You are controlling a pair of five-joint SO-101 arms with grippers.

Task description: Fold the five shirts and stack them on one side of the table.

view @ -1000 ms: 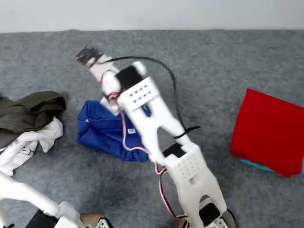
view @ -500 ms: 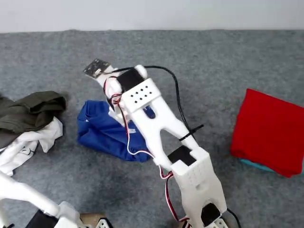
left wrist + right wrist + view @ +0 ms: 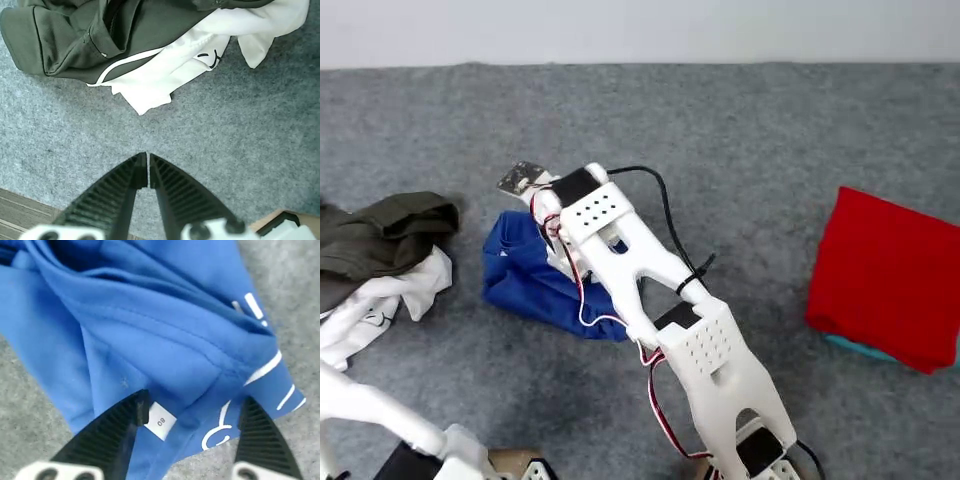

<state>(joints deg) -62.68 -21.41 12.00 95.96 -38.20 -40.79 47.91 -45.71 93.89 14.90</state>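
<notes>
Right gripper low over crumpled blue shirt. Jaws spread wide, nothing held. Blue shirt lies mid-table, between olive shirt / white shirt heap and folded red shirt at far side. Left gripper over bare table near white shirt, jaws closed on nothing.

- Aim for the hem edge by the label, not bunched folds.
- Pinch one layer only.
- Likely need: spread it flat before folding.
</notes>
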